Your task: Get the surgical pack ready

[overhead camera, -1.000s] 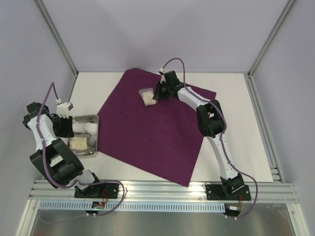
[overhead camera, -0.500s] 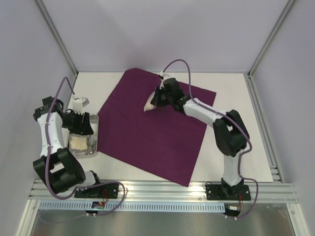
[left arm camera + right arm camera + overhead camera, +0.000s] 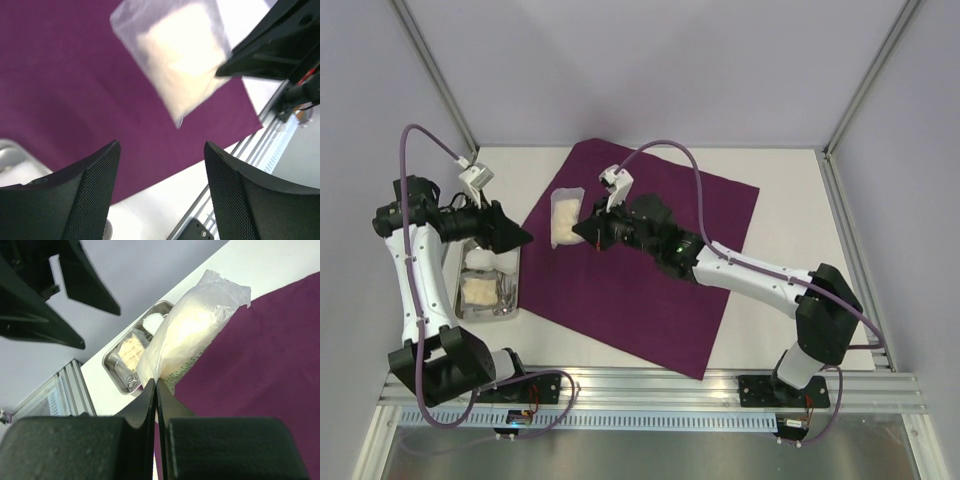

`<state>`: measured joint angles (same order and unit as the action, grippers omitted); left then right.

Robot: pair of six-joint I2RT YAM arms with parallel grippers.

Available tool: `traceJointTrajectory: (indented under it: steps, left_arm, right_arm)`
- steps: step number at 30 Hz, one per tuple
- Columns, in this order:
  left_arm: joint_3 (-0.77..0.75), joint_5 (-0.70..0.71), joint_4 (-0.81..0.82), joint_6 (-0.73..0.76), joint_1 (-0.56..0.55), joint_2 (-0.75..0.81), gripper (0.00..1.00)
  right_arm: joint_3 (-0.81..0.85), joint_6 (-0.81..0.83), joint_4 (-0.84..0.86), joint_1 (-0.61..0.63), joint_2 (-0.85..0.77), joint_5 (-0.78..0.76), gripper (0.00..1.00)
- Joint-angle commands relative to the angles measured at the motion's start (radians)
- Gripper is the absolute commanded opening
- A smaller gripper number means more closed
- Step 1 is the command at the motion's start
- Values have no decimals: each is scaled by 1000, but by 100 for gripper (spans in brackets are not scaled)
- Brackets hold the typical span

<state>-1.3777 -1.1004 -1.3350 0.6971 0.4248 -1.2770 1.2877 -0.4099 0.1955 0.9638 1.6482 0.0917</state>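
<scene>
The surgical pack (image 3: 640, 260) lies spread as a big plum-purple square sheet on the white table. My right gripper (image 3: 586, 232) is shut on the corner of a clear plastic bag of white gauze (image 3: 563, 218) and holds it in the air over the sheet's left edge; in the right wrist view the bag (image 3: 192, 327) hangs from my closed jaws. My left gripper (image 3: 520, 237) is open and empty, raised just left of the bag, pointing at it. In the left wrist view the bag (image 3: 177, 55) hangs ahead of my open fingers (image 3: 95, 195), with the sheet (image 3: 65, 90) beneath.
A metal tray (image 3: 510, 290) stands at the left of the sheet, holding gauze pads and a white roll; it also shows in the right wrist view (image 3: 112, 362). Aluminium frame posts rise at the back corners. A rail (image 3: 650, 385) runs along the near edge.
My right arm has carried the bag from the sheet's far middle to its left edge. My left gripper has risen from the tray and swung right toward the bag.
</scene>
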Motion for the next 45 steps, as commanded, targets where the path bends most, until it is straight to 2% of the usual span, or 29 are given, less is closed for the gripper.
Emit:
traceJointTrajectory:
  steps: [1, 5, 11, 18, 21, 24, 25, 26, 27, 30, 31, 32, 33, 34, 35, 36, 38, 39, 41, 42, 45]
  left_arm:
    - [-26, -206, -227, 38, -4, -41, 77]
    - [-21, -265, -240, 38, -3, -70, 80]
    - [-6, -276, -133, -68, -4, -18, 80]
    - [35, -331, -67, -140, -4, 42, 75]
    - [31, -357, -101, -116, -4, 44, 63]
    - [32, -366, -112, -108, -6, 51, 46]
    - [32, -368, -113, -108, -6, 54, 35]
    - [31, -369, -110, -110, -6, 60, 29]
    - [29, -371, -107, -111, -6, 61, 18]
    - [26, -365, -95, -126, -6, 65, 0]
    - [28, -345, -89, -136, -6, 62, 0]
    - [31, -323, -52, -175, -6, 64, 0]
    - [48, -249, -21, -215, -6, 62, 0]
    - [58, -193, 40, -243, -6, 64, 0]
    - [72, -118, 60, -257, -4, 62, 0]
    - [100, 39, 75, -248, -6, 59, 0]
    - [141, 195, 137, -220, -4, 88, 0]
    - [194, 337, 163, -190, -4, 106, 0]
    - [255, 477, 249, -162, -3, 172, 0]
    - [320, 593, 276, -131, 3, 194, 0]
    - [390, 657, 315, -84, 60, 212, 0]
  right_arm:
    - [53, 92, 38, 36, -47, 34, 0]
    - [50, 100, 48, 44, -68, 68, 0]
    - [70, 94, 74, 55, -65, 120, 0]
    - [70, 54, 137, 58, -44, 174, 0]
    - [70, 43, 157, 56, -33, 186, 0]
    - [71, 29, 174, 56, -22, 198, 0]
    - [74, 17, 176, 56, -12, 204, 0]
    - [76, 13, 182, 58, -8, 213, 0]
    - [76, 7, 182, 56, -4, 215, 0]
    - [78, -6, 168, 55, 12, 211, 1]
    - [82, -6, 154, 55, 16, 201, 3]
    - [88, -1, 104, 53, 18, 178, 14]
    - [94, 2, 73, 52, 21, 168, 31]
    - [99, 2, 43, 41, 21, 157, 60]
    - [98, -6, -17, 36, 19, 145, 67]
    - [91, -9, -43, 29, 10, 108, 72]
    - [56, -23, -103, 9, -2, 76, 79]
    - [44, -35, -114, 3, -13, 56, 80]
    - [10, -40, -142, -11, -21, 49, 80]
    - [2, -40, -149, -14, -22, 49, 80]
    - [12, -40, -188, -13, -5, 69, 80]
